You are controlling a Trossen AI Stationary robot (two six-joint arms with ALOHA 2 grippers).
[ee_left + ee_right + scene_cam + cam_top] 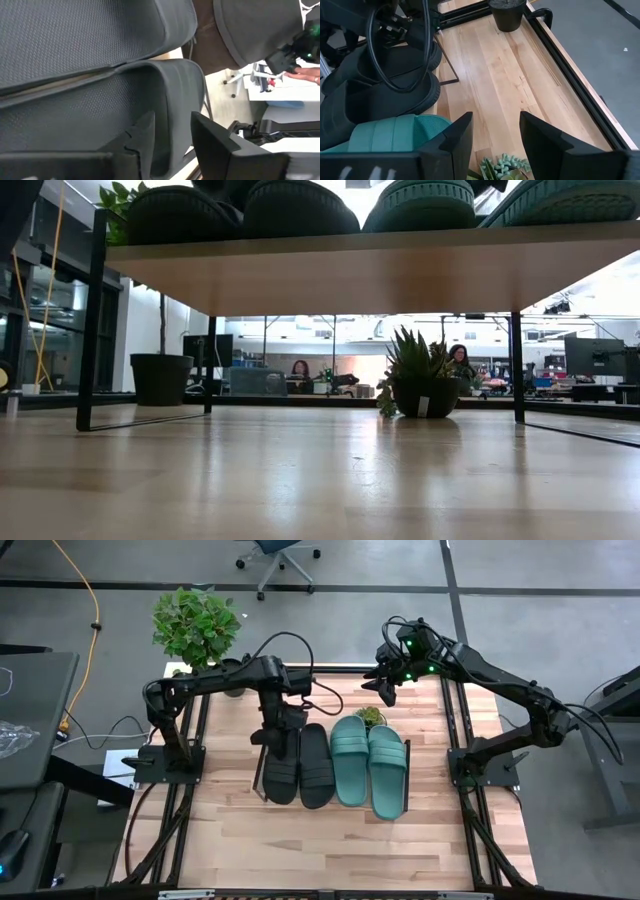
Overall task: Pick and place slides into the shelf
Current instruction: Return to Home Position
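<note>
Four slides on the shelf at centre frame in the high view, side by side: black pair to the left, teal pair to the right.

Handling, judged: light, rubbery, bendable, grippy rather than slick, not fragile. Best taken across the wide strap or by a side edge of the sole, with a light pinch, since the strap should squash easily.

Left gripper low over the upper end of the leftmost black slide, arm reaching in from the upper left. Fingers parted, sole rim showing in the gap, no clamping evident.

Right gripper raised above the table, just up and right of the teal pair, near the small succulent. Fingers partly open, nothing held.

Placing judged complete, with only the pull-back of both arms left.
</note>
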